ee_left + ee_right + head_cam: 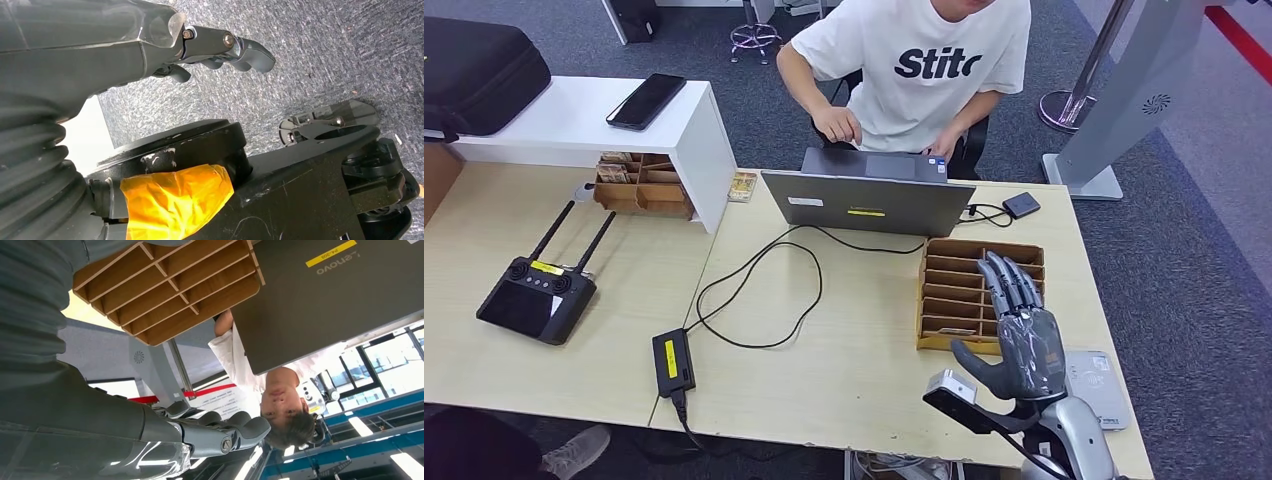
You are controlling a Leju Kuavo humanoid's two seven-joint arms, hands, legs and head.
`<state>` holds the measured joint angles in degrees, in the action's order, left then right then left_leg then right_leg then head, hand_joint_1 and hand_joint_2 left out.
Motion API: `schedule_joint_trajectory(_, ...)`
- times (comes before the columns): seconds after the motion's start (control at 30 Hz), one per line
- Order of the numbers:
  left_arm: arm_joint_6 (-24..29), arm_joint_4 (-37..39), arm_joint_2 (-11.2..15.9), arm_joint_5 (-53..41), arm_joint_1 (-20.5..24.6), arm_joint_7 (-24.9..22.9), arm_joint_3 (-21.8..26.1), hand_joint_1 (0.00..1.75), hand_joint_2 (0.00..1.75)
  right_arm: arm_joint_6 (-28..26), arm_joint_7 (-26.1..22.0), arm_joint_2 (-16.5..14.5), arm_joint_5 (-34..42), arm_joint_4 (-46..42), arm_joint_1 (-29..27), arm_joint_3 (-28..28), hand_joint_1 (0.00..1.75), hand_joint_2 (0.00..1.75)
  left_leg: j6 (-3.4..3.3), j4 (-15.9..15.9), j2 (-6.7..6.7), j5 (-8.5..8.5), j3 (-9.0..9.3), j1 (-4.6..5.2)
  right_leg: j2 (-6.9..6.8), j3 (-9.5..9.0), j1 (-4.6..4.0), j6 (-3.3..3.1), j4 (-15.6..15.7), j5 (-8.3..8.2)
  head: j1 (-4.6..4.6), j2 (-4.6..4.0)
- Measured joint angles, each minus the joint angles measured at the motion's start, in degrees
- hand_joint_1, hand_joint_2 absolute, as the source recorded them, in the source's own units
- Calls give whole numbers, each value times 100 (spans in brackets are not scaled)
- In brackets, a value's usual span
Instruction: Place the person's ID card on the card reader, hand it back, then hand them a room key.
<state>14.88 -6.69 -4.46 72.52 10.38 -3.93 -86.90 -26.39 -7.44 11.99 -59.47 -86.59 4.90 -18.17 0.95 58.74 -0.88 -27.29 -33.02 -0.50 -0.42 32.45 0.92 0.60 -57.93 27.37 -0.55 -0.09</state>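
Observation:
My right hand [1022,335] is raised over the table's right front, fingers straight and apart, holding nothing. Its fingertips overlap the wooden slotted organizer [959,290] in the head view. The grey card reader [1099,385] lies flat just right of that hand, partly hidden by the wrist. A person in a white T-shirt [924,70] sits behind the grey laptop [869,200]; a small blue and white thing [937,162] shows at one of their hands. The right wrist view shows my right hand [215,432] empty, the organizer [165,285] and the laptop lid [330,305]. My left hand [235,50] hangs over carpet, empty.
A black power brick [673,362] and its looping cable [764,290] lie mid-table. A remote controller with antennas [534,295] rests at the left. A white shelf [694,130] carries a phone [646,100] and a black case [474,70]. A small black box [1021,205] sits beside the laptop.

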Motion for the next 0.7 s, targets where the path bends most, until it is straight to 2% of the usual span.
schedule_joint_trajectory(0.27, -5, 0, 0, -25, 1, 0, 0, 0, 175, 84, 58, -50, -26, 232, 45, -45, 0, 175, 0, 0, 0, 0, -1, 0, 0, 0, 0, 0, 0, 0, 0, 0)
schedule_joint_trajectory(0.7, -25, 0, 0, -61, 8, -14, -8, 0, 175, -134, 384, -111, -631, 1409, 344, -117, 0, 175, -1, 0, 0, 1, 1, 0, 0, 0, 0, 0, 0, -1, 0, 0)
